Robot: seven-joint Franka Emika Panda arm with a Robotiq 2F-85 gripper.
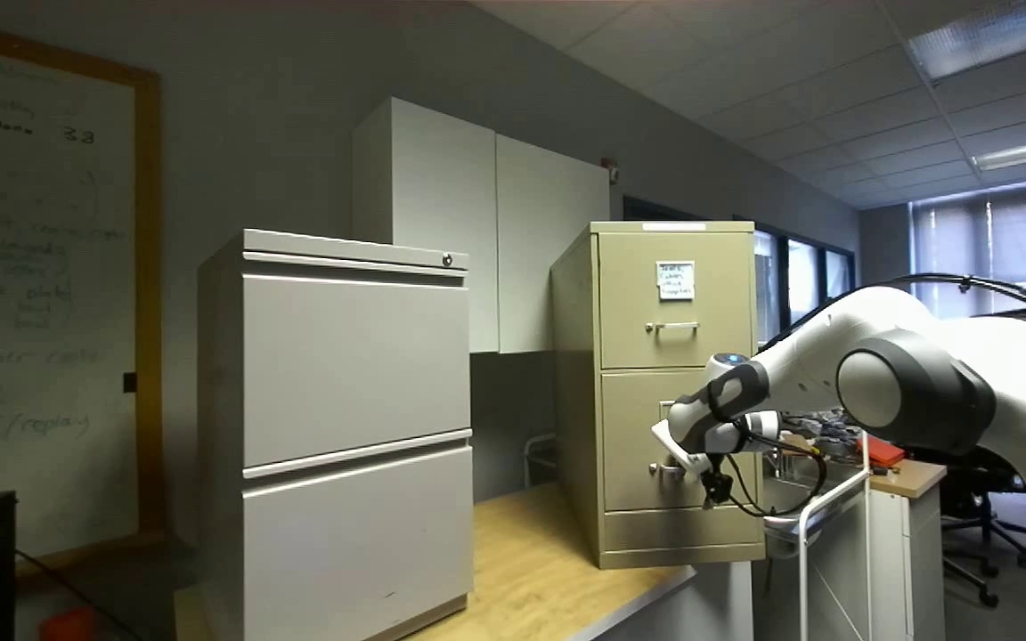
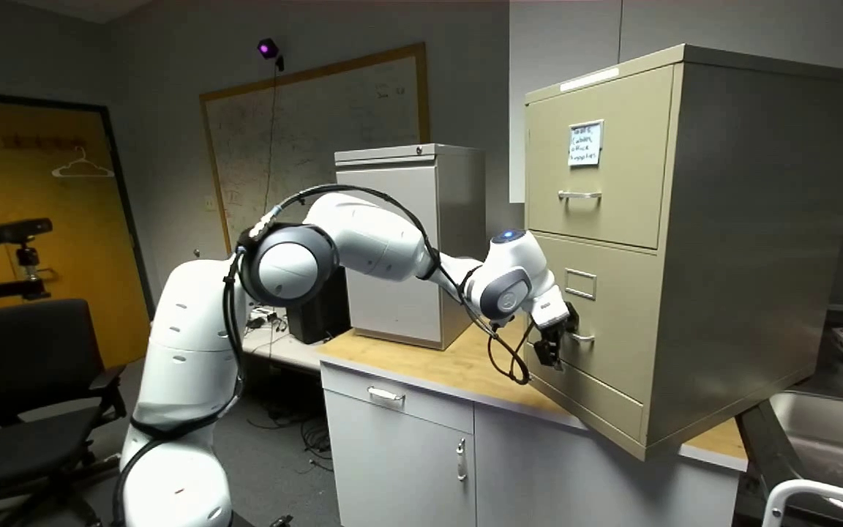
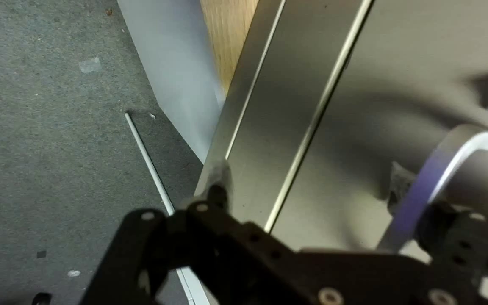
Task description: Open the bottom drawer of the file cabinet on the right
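Note:
The narrow tan file cabinet (image 1: 574,383) (image 2: 751,241) stands on a wooden counter. Its bottom drawer (image 1: 627,418) (image 2: 623,307) is shut, its front flush with the cabinet. The drawer front (image 3: 400,46) fills the right of the wrist view. Its metal handle (image 3: 428,182) shows there at the right; it also shows in both exterior views (image 1: 669,469) (image 2: 583,337). My gripper (image 3: 309,182) is open at the handle, also seen in both exterior views (image 1: 711,483) (image 2: 557,342). One fingertip is partly hidden behind the handle; the other is below, in front of the cabinet base. Contact cannot be told.
The upper drawer (image 1: 675,343) with a label is shut above. A wide pale grey cabinet (image 1: 353,374) (image 2: 392,249) stands beside on the counter (image 1: 522,534) (image 2: 458,359). A sink (image 2: 838,424) and white rail (image 1: 834,499) lie on the other side. Black cables hang near the wrist.

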